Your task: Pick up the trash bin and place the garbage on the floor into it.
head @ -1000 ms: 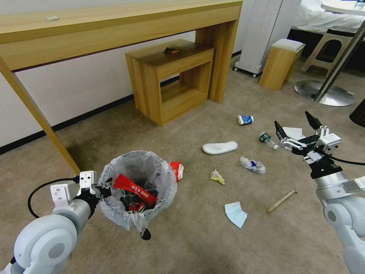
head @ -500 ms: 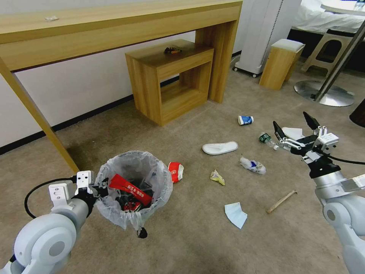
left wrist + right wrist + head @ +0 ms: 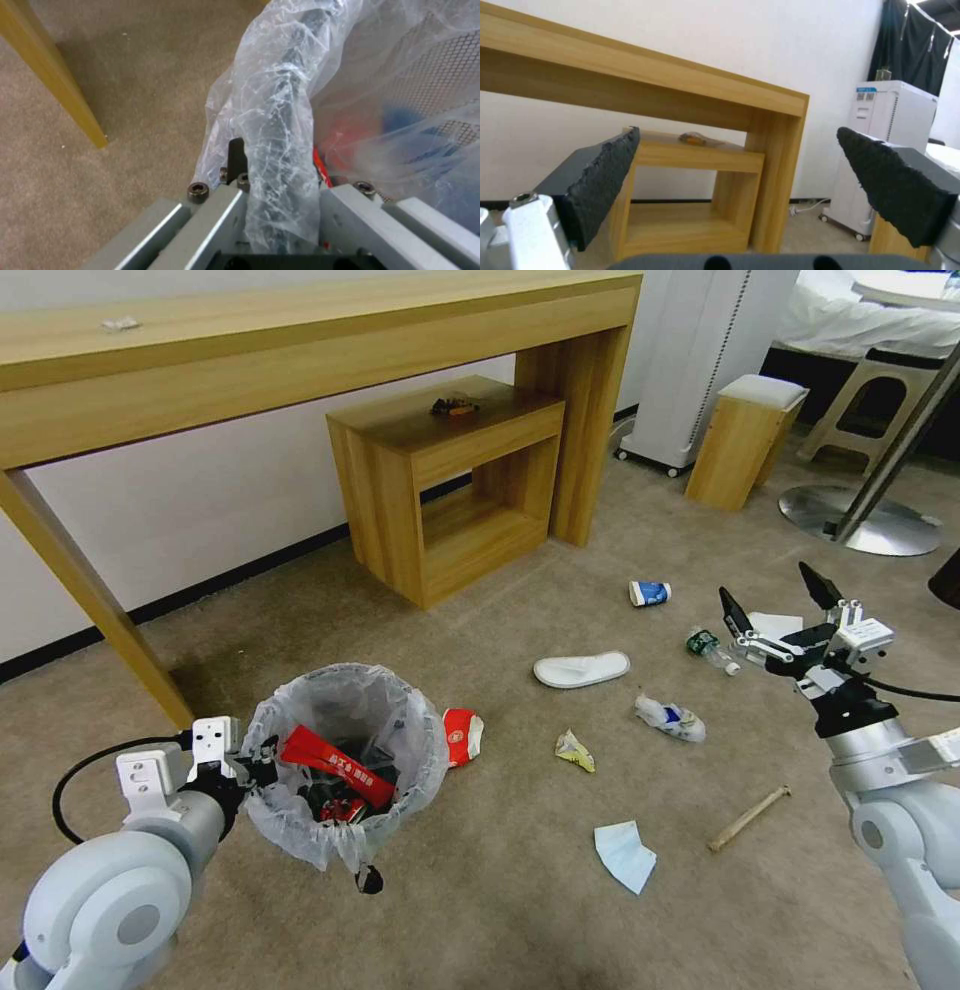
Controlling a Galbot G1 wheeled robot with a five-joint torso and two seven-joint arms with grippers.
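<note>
The trash bin [image 3: 345,760], black mesh lined with a crinkly white bag, is at the lower left and holds red wrappers. My left gripper [image 3: 262,762] is shut on its near rim [image 3: 280,150], with the bag bunched between the fingers. A red cup [image 3: 462,736] lies on the floor just right of the bin. More garbage is spread to the right: a white slipper [image 3: 581,668], a blue cup [image 3: 649,593], a clear bottle [image 3: 711,649], a crumpled wrapper [image 3: 670,717], yellow paper [image 3: 574,750], a pale blue sheet [image 3: 625,855] and a wooden stick [image 3: 749,818]. My right gripper [image 3: 780,605] hangs open above the bottle, holding nothing [image 3: 745,165].
A long wooden desk [image 3: 300,340] runs along the wall, one leg [image 3: 95,590] close behind the bin. A low wooden side table [image 3: 450,485] stands under it. A white appliance [image 3: 700,360], a small stool [image 3: 745,435] and a metal pole base [image 3: 860,520] stand at the back right.
The bin has shifted a little to the left with my left gripper, uncovering more of the red cup. The camera has moved slightly. The right gripper stays open in place.
</note>
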